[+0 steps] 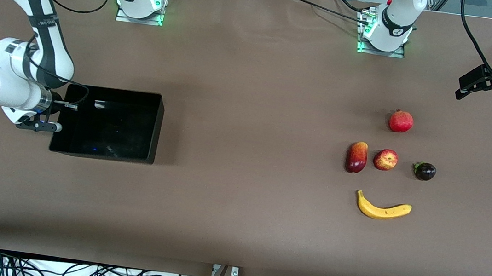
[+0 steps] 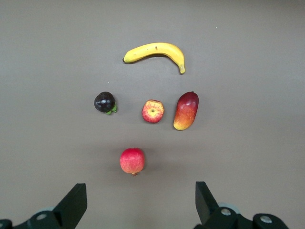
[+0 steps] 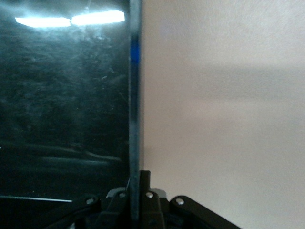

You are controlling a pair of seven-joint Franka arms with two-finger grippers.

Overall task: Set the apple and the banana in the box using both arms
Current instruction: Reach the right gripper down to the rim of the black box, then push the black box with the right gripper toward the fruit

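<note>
The apple lies on the brown table toward the left arm's end, with the banana nearer to the front camera. Both show in the left wrist view, the apple and the banana. The black box stands toward the right arm's end and holds no fruit. My right gripper is shut on the box's end wall, one finger outside it. My left gripper is open and empty, up over bare table beside the fruit group; it also shows in its wrist view.
A red pomegranate lies farther from the front camera than the apple. A dark red-and-yellow oval fruit and a small dark purple fruit flank the apple. Cables hang along the table's front edge.
</note>
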